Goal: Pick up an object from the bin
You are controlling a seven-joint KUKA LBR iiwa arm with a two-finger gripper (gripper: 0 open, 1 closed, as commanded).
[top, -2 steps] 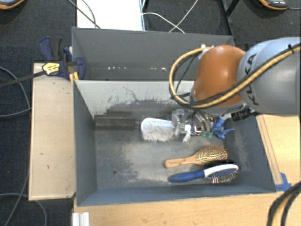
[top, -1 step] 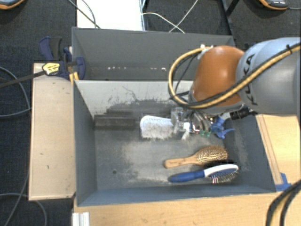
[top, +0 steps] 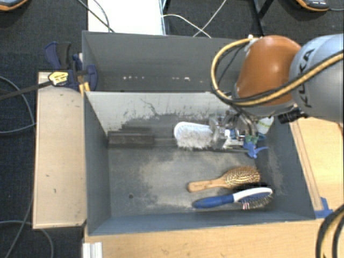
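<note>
Gripper (top: 230, 134) right by white scrub brush (top: 191, 135), rear of bin (top: 98, 160). Grip state: can't tell; orange cover (top: 266, 69) hides part.

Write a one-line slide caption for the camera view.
Gripper beside white brush at far wall of bin; wooden hairbrush, blue hairbrush in front.

You have a white brush (top: 191, 134) with a pale, fuzzy bristle head, lying flat along the foot of the far wall of the bin (top: 140, 181), right of centre. Its head points left, and its right end runs in under the claw (top: 230, 135).
</note>
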